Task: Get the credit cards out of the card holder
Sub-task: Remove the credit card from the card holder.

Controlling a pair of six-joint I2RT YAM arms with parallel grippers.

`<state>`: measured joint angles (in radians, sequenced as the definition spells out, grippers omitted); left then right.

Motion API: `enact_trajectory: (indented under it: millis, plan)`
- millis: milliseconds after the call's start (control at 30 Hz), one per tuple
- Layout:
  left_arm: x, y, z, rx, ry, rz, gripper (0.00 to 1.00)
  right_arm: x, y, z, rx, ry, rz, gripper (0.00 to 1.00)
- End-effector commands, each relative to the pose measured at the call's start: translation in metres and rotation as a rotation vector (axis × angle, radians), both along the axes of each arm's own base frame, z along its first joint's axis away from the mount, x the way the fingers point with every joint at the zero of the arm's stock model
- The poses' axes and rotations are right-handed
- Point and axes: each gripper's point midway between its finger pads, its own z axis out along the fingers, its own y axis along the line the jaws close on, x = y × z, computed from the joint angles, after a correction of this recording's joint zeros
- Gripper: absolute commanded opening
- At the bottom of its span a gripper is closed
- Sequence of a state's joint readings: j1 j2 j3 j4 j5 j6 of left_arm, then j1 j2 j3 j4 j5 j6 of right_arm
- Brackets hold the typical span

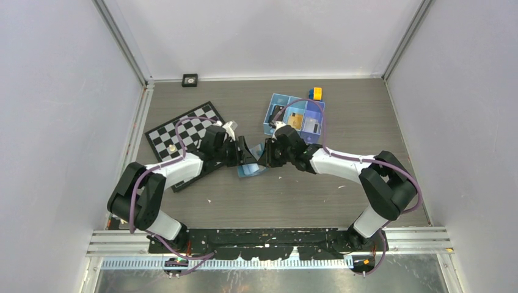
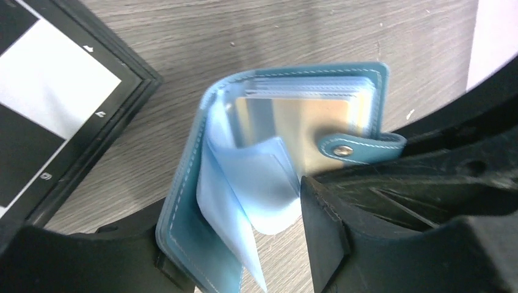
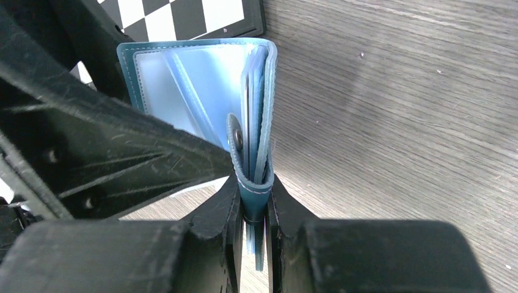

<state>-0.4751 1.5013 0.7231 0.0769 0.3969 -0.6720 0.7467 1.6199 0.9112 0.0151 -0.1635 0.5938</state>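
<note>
1. Wallet [image 1: 251, 168] is mid-table [image 1: 275, 201], open, held between both grippers, near the tray [image 1: 287, 97] on its near side. Looks clear of the surface.
2. Right gripper [image 3: 253, 189]: jaws narrow, clamped on the back panel at the strap [image 2: 360, 146] edge. Solid hold, wallet standing on edge in its view.
3. Left gripper [image 2: 235, 213]: jaws apart, straddling the front cover and the loose clear sleeves [image 2: 244, 183]. No pinch visible on anything.
4. Silver card [image 2: 287, 119] sits in the tray's right compartment, so it is out.
5. Tray holds the orange card [image 1: 296, 120] in the middle compartment and a dark card [image 1: 311, 126] in the one to its left. Reads as all three done.
6. Left to do: pull the silver card and drop it in the tray. The sleeves look empty, but the stack near the spine is too tight to tell.
7. Likely snag: the floppy sleeves sit between the left fingers, so the left gripper could grab plastic.
</note>
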Motion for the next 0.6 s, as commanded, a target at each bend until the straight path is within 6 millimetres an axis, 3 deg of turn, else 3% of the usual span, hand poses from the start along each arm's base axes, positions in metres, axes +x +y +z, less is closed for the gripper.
enact_trajectory:
  millis: [0, 567]
  plan:
    - [0.015, 0.013, 0.004, 0.05, -0.021, 0.061, 0.57, 0.006, 0.015, 0.047, 0.099, -0.112, 0.023, 0.09]
    - [0.023, 0.04, 0.01, 0.015, -0.019, 0.162, 0.6, 0.023, -0.012, 0.03, -0.012, -0.088, -0.115, 0.05]
